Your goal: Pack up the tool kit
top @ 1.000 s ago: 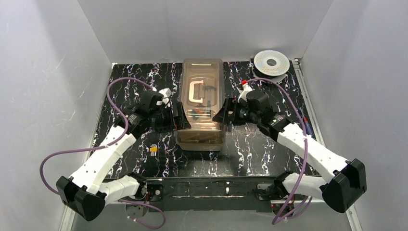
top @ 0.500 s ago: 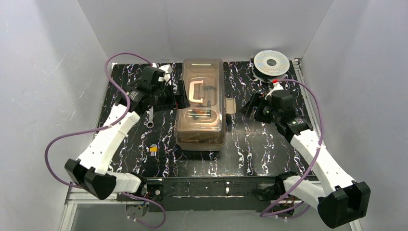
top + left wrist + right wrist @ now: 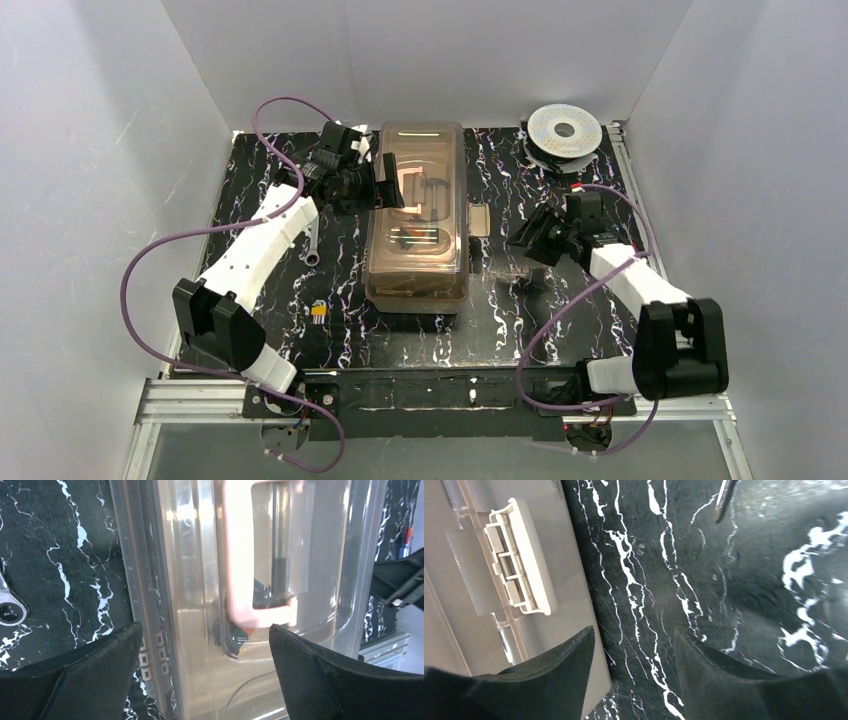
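Observation:
The tan toolbox (image 3: 415, 262) stands mid-table with its translucent brown lid shut; tools show faintly through it. Its cream handle (image 3: 404, 190) lies flat on the lid. My left gripper (image 3: 386, 190) is open and empty, hovering over the lid's left side by the handle. In the left wrist view the gripper (image 3: 205, 635) straddles the lid edge below the handle (image 3: 239, 555). My right gripper (image 3: 522, 240) is open and empty over the table, right of the box. The right wrist view shows the gripper (image 3: 634, 635) beside the box wall (image 3: 464, 595) and its cream latch (image 3: 519, 560), which sticks out sideways (image 3: 478, 220).
A silver wrench (image 3: 313, 245) lies on the table left of the box, its ring end in the left wrist view (image 3: 10, 611). A small yellow item (image 3: 318, 312) lies front left. The round spool (image 3: 565, 130) sits back right. A thin dark rod (image 3: 724, 500) lies near my right gripper.
My left gripper moved back, from the box's left side to over the lid by the handle. My right gripper drew away from the box's right side, leaving the latch sticking out.

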Robot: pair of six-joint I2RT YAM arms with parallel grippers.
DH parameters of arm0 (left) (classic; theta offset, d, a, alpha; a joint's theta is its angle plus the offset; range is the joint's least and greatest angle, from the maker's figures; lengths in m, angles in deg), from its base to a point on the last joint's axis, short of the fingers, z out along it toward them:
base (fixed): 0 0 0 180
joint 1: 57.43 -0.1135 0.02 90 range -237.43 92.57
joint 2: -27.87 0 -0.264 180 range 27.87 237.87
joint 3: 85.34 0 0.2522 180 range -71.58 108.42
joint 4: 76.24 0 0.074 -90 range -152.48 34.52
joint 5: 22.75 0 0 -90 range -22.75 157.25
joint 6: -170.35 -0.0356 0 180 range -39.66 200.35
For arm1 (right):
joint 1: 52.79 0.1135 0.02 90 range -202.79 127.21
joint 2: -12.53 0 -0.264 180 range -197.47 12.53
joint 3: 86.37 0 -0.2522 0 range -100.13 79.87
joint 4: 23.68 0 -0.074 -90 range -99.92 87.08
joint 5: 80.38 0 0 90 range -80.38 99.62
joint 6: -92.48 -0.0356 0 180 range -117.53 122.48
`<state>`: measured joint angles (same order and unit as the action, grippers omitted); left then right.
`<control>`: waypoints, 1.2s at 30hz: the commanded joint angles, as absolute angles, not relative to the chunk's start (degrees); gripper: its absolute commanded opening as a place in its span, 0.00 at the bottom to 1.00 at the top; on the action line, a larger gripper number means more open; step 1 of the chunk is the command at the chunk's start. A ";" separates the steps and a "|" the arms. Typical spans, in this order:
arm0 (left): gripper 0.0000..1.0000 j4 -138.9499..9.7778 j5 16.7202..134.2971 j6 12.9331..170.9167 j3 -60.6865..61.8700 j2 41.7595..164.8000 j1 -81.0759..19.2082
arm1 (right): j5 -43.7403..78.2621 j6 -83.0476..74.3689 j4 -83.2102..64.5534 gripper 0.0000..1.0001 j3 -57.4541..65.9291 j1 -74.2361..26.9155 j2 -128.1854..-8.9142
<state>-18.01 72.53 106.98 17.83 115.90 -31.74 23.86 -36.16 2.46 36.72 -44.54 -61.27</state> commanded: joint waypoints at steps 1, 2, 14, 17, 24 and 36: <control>0.98 -21.76 76.76 108.82 19.37 115.28 -34.14 | 31.27 -39.86 -8.46 0.63 34.66 -44.81 -68.44; 0.98 -22.72 77.96 109.39 19.42 115.24 -34.56 | 32.37 -40.60 -9.25 0.59 33.93 -44.79 -70.73; 0.98 -26.96 83.57 112.40 22.94 120.29 -36.38 | 52.24 -54.34 -35.80 0.29 25.71 -44.72 -95.88; 0.98 -27.06 83.94 112.14 23.58 122.17 -36.42 | 58.37 -60.89 -46.28 0.26 23.82 -44.08 -101.60; 0.98 -28.09 84.74 111.80 22.53 126.13 -36.67 | 65.33 -81.41 -75.49 0.23 23.42 -41.02 -109.53; 0.98 -30.59 86.51 112.07 20.51 127.20 -36.69 | 67.79 -84.77 -77.82 0.23 25.52 -39.91 -104.05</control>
